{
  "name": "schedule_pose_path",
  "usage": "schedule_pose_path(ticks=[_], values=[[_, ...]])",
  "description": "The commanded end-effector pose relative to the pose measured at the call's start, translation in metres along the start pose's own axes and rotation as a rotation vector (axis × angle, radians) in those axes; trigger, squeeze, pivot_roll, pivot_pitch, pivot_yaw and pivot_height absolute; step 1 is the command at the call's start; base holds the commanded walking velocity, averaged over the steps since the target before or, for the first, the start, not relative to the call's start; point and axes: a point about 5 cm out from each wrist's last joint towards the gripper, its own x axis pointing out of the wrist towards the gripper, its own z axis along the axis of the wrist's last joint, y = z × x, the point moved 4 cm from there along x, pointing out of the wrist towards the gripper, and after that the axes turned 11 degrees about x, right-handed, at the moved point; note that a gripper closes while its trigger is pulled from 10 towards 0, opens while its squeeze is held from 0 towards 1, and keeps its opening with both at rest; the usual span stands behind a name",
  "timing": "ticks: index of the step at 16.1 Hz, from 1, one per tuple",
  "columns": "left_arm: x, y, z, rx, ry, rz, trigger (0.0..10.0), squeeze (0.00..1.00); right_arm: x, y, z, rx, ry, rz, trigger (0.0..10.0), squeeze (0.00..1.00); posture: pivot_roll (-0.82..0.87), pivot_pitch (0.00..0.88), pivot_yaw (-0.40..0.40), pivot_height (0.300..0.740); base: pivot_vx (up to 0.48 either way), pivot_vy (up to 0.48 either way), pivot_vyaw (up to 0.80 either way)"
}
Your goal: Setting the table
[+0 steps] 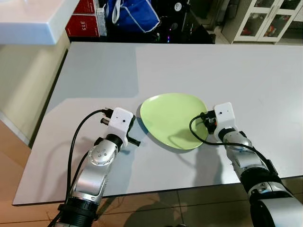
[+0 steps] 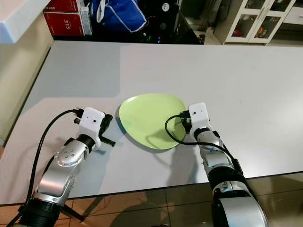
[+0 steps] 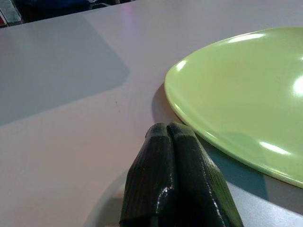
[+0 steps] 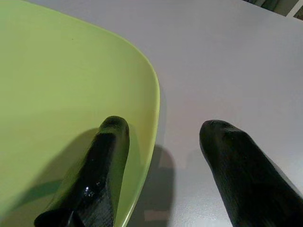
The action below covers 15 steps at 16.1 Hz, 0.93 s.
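A pale green plate (image 1: 173, 118) lies flat on the grey table (image 1: 213, 66), near its front edge. My left gripper (image 3: 168, 130) is shut with nothing in it, its fingers pressed together just off the plate's (image 3: 246, 94) left rim, low over the table. At the right rim, my right gripper (image 4: 165, 130) is open across the edge. One finger (image 4: 102, 161) hangs over the plate (image 4: 61, 85) and the other finger (image 4: 241, 165) is outside it above the table. Whether either finger touches the plate cannot be told.
The table's left edge borders a white counter (image 1: 33, 19) and a cream wall. Red boxes (image 1: 83, 26) and a blue bag (image 1: 135, 14) stand beyond the far edge, and a white glass-door cabinet (image 1: 265, 19) is at the back right. Tiled floor shows below the front edge.
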Motion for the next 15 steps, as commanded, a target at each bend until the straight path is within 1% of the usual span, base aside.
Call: schedule_pose_path(ticks=[1,3,4,5,6,7,8,9,10,11,12,13,14,15], values=[[0.002,-0.001,0.003,0.006,-0.010,0.003,10.0,0.00,-0.001,-0.005,-0.001,0.009,0.012,-0.010,10.0,0.00,0.09,0.000,-0.073,0.740,0.000,0.000,0.00],[0.002,0.000,0.001,0.002,-0.009,0.009,10.0,0.00,-0.001,-0.001,0.006,0.019,-0.017,0.006,10.0,0.00,0.09,0.000,-0.073,0.740,0.000,0.000,0.00],[0.003,0.001,0.002,0.000,-0.010,0.012,10.0,0.00,-0.001,0.001,0.016,0.033,-0.045,0.022,10.0,0.00,0.09,0.000,-0.067,0.740,0.000,0.000,0.00],[0.003,0.001,0.002,0.000,-0.011,0.013,10.0,0.00,0.000,0.002,0.020,0.032,-0.059,0.028,10.0,0.00,0.10,0.000,-0.061,0.740,0.000,0.000,0.00],[0.004,0.002,0.004,0.003,-0.015,0.011,10.0,0.00,-0.001,0.006,0.033,0.037,-0.107,0.053,10.0,0.00,0.09,0.000,-0.049,0.740,0.000,0.000,0.00],[0.004,0.002,0.004,0.008,-0.015,0.007,10.0,0.00,-0.001,0.007,0.040,0.040,-0.135,0.059,10.0,0.00,0.09,0.000,-0.043,0.740,0.000,0.000,0.00],[0.004,0.003,0.003,0.018,-0.013,0.001,10.0,0.00,-0.003,0.009,0.054,0.043,-0.195,0.073,10.0,0.00,0.09,0.000,-0.037,0.740,0.000,0.000,0.00],[0.004,0.003,0.003,0.023,-0.012,-0.003,10.0,0.00,-0.004,0.010,0.059,0.049,-0.221,0.076,10.0,0.00,0.09,0.000,-0.028,0.740,0.000,0.000,0.00],[0.003,0.003,0.003,0.030,-0.011,-0.008,10.0,0.00,-0.006,0.011,0.065,0.082,-0.246,0.082,10.0,0.00,0.08,0.000,-0.023,0.740,0.000,0.000,0.00],[0.003,0.004,0.001,0.024,-0.005,-0.005,10.0,0.00,-0.008,0.012,0.063,0.102,-0.241,0.091,10.0,0.00,0.09,0.000,-0.025,0.740,0.000,0.000,0.00],[0.004,0.007,-0.003,-0.021,0.014,0.013,10.0,0.00,-0.012,0.014,0.052,0.130,-0.212,0.115,10.0,0.00,0.09,0.000,-0.026,0.740,0.000,0.000,0.00],[0.005,0.008,-0.006,-0.061,0.023,0.024,10.0,0.00,-0.013,0.016,0.048,0.143,-0.197,0.127,10.0,0.00,0.09,0.000,-0.027,0.740,0.000,0.000,0.00],[0.005,0.012,-0.009,-0.148,0.036,0.054,10.0,0.00,-0.018,0.022,0.043,0.176,-0.185,0.172,10.0,0.00,0.09,0.000,-0.029,0.740,0.000,0.000,0.00],[0.005,0.018,-0.011,-0.184,0.035,0.088,10.0,0.00,-0.022,0.027,0.050,0.235,-0.212,0.215,10.0,0.00,0.09,0.000,-0.027,0.740,0.000,0.000,0.00]])
